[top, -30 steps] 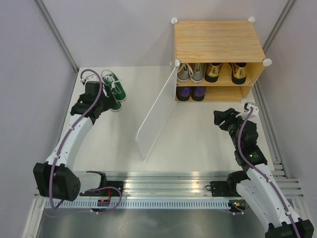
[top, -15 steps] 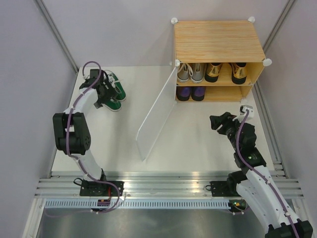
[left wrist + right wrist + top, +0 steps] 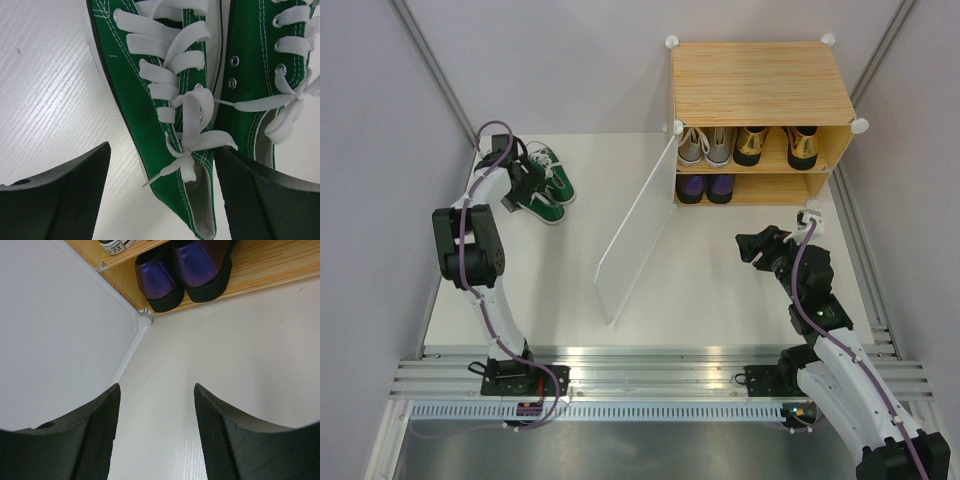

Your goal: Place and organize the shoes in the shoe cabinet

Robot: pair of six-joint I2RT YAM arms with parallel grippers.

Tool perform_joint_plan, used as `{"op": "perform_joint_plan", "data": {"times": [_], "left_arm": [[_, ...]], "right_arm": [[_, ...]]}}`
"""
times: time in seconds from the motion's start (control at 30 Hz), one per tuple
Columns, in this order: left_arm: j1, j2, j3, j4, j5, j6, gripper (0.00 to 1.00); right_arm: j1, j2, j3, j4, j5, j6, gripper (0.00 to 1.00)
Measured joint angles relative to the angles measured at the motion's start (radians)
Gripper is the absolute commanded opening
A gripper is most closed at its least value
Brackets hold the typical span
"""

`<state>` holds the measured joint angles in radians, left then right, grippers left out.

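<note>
The green sneakers, the last pair outside the cabinet, lie touching side by side at the tabletop's far-left corner. The left arm is by far the nearer.

In its wrist view the left jaws stand wide apart, straddling the outer sneaker across its width at the heel end. The shoe's long axis runs straight away from the camera, crosswise to the jaw line. One jaw is over bare tabletop. The other sits about over the seam with the second sneaker. Nothing is clamped; a clean pick probably turns on that inner jaw slipping between the two shoes.

The right jaws are also apart and empty, well above the tabletop before the purple shoes on the bottom shelf.

Against a second ago, the left gripper has come down toward the sneakers. The right arm has drifted left. The sneakers and door have not moved.
</note>
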<state>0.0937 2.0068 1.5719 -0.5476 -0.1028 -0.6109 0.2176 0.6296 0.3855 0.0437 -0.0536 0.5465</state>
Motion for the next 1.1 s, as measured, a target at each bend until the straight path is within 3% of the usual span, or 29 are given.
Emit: {"op": "perform_joint_plan", "data": {"times": [0.1,0.2,0.23,0.33,0.43,0.57,0.73,0.9,1.1], "left_arm": [[0.000,0.038,0.018,0.005,0.007,0.000,0.79],[0.000,0.073,0.038,0.007,0.014,-0.002,0.56],[0.000,0.078,0.040,0.010,0.019,-0.003,0.31],[0.000,0.079,0.042,0.016,0.035,-0.006,0.12],[0.000,0.076,0.033,0.026,0.035,-0.009,0.02],[0.001,0.025,-0.037,0.061,0.041,-0.016,0.02],[0.001,-0.146,-0.188,0.006,0.051,-0.026,0.02],[0.000,-0.506,-0.297,-0.040,0.054,-0.037,0.02],[-0.047,-0.907,-0.214,-0.025,0.056,-0.040,0.02]], "right_arm": [[0.000,0.000,-0.004,0.002,-0.001,0.000,0.66],[0.000,-0.011,-0.011,0.006,0.002,0.000,0.65],[0.000,-0.015,-0.014,0.006,0.002,0.000,0.65],[0.000,-0.022,-0.019,0.006,0.005,0.000,0.65],[0.000,-0.030,-0.023,0.010,0.005,0.000,0.64],[0.000,-0.044,-0.024,0.008,-0.004,0.000,0.64],[0.000,-0.098,-0.018,-0.031,-0.041,0.002,0.64],[0.000,-0.193,0.020,-0.105,-0.066,0.016,0.63],[0.000,-0.294,0.082,-0.187,-0.061,0.027,0.65]]}}
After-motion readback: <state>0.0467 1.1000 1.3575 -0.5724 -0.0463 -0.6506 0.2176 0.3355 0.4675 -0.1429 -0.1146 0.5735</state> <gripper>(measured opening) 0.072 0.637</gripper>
